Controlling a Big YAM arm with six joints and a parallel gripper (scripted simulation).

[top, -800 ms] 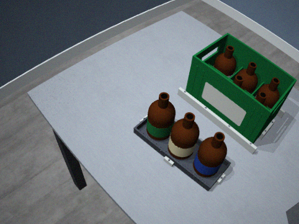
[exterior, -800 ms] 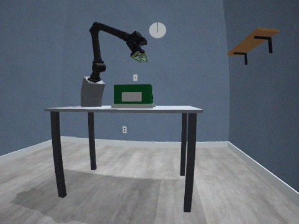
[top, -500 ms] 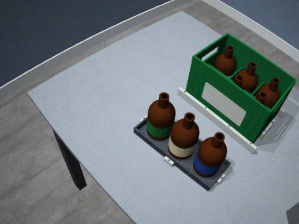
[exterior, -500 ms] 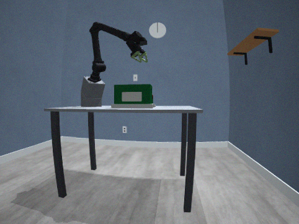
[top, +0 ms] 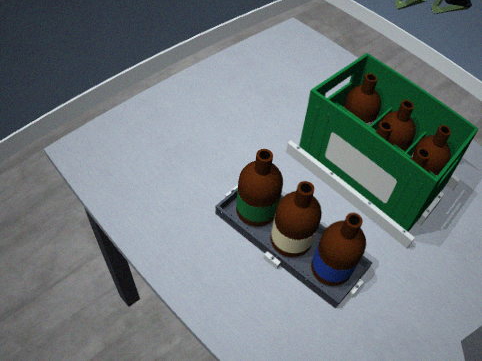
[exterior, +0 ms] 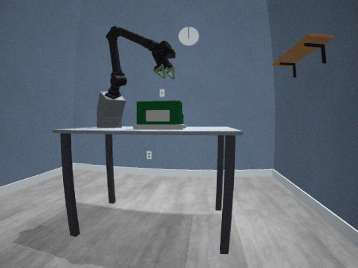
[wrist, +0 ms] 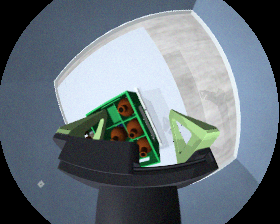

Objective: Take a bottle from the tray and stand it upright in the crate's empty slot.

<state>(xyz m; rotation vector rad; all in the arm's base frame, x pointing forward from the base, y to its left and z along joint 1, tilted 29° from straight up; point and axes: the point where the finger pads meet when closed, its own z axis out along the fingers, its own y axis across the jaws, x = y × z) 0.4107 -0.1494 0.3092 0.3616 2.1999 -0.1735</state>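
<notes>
Three brown bottles stand upright in a dark grey tray (top: 305,277) near the table's front: one with a green label (top: 259,187), one with a cream label (top: 297,220), one with a blue label (top: 341,250). The green crate (top: 320,125) (exterior: 141,108) (wrist: 106,110) stands behind the tray and holds several brown bottles (top: 400,122) (wrist: 128,128). Its slot at the left end of the row nearer the tray looks empty. My gripper (top: 427,0) (exterior: 165,71) (wrist: 138,112) is open and empty. It hangs high above the crate, far from the tray.
A white rail (top: 350,195) (exterior: 160,127) lies along the crate's labelled side, between crate and tray. The arm's grey base (exterior: 110,111) stands on the table (top: 175,125) beside the crate. The table's left edge is near the tray.
</notes>
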